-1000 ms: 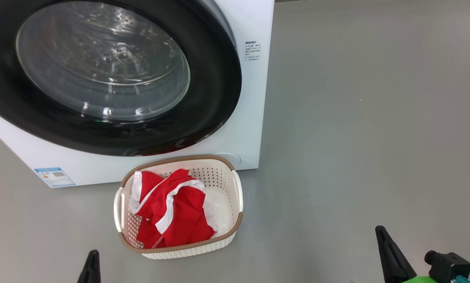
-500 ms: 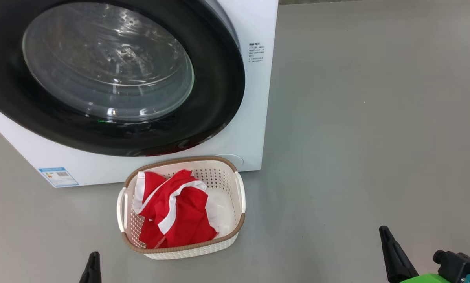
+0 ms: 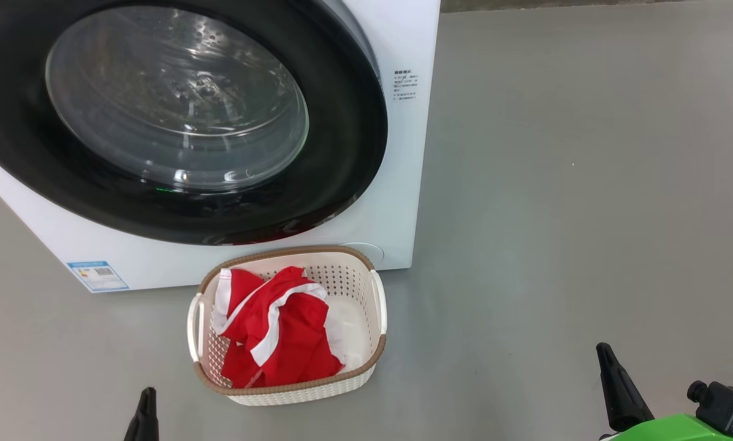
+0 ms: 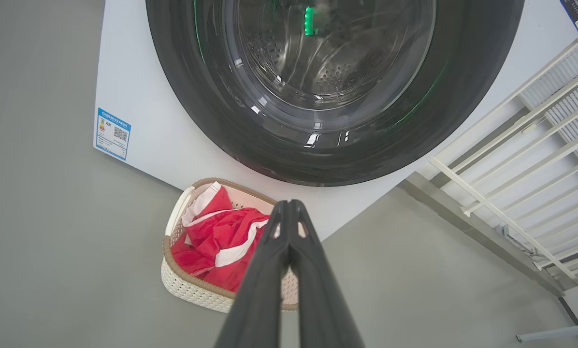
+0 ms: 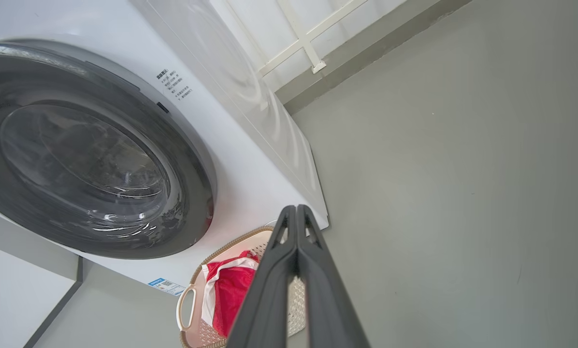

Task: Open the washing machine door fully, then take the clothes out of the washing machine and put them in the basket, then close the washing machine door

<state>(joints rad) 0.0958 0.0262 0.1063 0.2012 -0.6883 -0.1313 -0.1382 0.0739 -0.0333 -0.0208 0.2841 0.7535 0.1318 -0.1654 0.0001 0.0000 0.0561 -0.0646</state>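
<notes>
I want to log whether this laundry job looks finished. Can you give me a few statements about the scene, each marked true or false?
1. The red garment lies inside the basket. True.
2. The washing machine door stands wide open. False: it is closed against the front of the washing machine.
3. The left gripper is holding the red garment. False: its fingers are shut on nothing, and it is clear of the basket.
4. The basket stands on the floor in front of the washing machine. True.
5. The right gripper has its fingers closed together and is empty. True.
</notes>
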